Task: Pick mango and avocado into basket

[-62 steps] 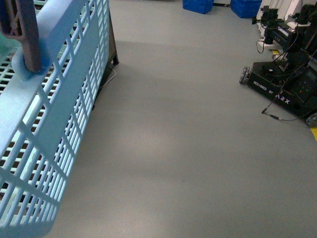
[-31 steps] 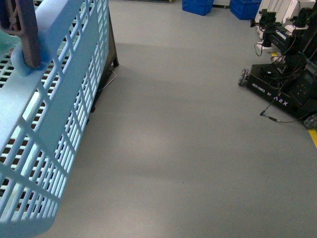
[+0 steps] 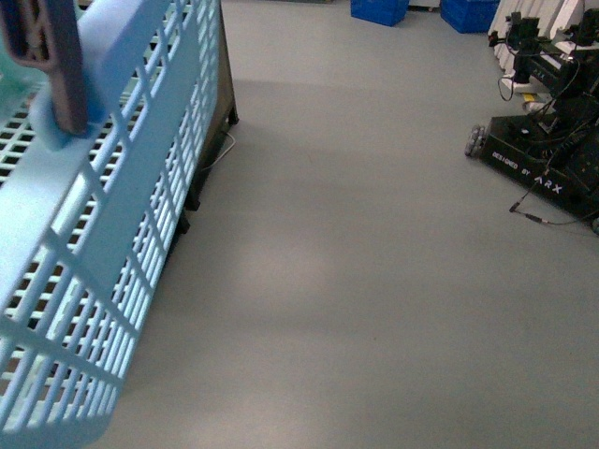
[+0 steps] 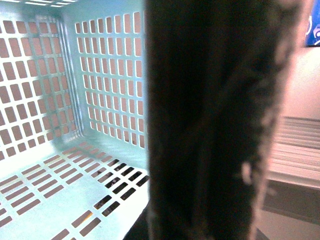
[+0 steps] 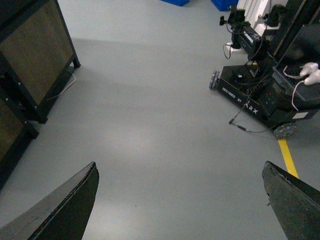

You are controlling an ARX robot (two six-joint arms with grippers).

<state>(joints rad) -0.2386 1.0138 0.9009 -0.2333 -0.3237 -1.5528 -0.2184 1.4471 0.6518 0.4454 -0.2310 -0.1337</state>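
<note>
The light blue lattice basket (image 3: 112, 215) hangs tilted at the left of the front view, with a brown handle (image 3: 56, 56) at its top. In the left wrist view I look into its bare blue inside (image 4: 60, 190). The dark handle (image 4: 215, 115) fills the middle, very close, and my left gripper (image 4: 195, 222) is shut on it. My right gripper (image 5: 180, 200) is open over the grey floor, its dark fingertips (image 5: 65, 210) far apart with nothing between them. The mango and the avocado are out of view.
A dark-framed stand with brown panels (image 5: 35, 60) is at the left, partly behind the basket (image 3: 223, 94). Another black ARX robot base (image 3: 538, 159) with cables stands at the right. Blue crates (image 3: 379, 9) are far back. A yellow floor line (image 5: 287, 157) runs near that robot.
The front view has swung a little to the left, so the stand, crates and other robot sit further right in frame. The basket stays held at the left.
</note>
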